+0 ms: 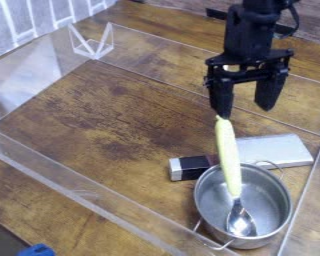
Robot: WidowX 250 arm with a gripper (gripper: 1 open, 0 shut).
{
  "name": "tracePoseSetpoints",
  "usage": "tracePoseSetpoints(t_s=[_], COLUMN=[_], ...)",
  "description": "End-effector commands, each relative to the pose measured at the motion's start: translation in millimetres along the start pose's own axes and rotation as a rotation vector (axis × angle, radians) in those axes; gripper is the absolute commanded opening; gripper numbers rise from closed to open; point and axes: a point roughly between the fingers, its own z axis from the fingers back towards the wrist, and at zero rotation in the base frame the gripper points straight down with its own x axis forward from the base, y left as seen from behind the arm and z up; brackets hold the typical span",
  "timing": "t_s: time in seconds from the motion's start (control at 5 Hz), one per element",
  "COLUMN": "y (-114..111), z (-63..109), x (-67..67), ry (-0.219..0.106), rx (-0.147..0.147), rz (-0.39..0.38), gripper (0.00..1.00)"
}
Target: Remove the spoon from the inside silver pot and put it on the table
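Observation:
The spoon leans in the silver pot at the front right. Its pale yellow-green handle sticks up over the pot's far rim and its metal bowl rests on the pot's floor. My gripper hangs above and behind the handle's tip, open, with both fingers spread wide and nothing between them. A small gap separates the fingers from the spoon. The table is dark brown wood grain.
A small black-and-silver block lies just left of the pot. A flat silver-grey slab lies behind the pot. Clear acrylic walls ring the tabletop, with a clear bracket at the back left.

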Motion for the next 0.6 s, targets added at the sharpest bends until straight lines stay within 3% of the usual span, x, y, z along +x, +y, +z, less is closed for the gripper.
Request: tracePoseSetpoints(t_s=[0.0,0.2,0.4], y=[0.3,5.9,0.0], z=[23.3,21.9,15.4], x=[7.0,11.0,5.9], ry=[-0.032,-0.034,-0.038], rx=[-0.048,-0.028,-0.007], rz=[0.050,0.097,0.057], gripper=[1.00,1.00,1.00])
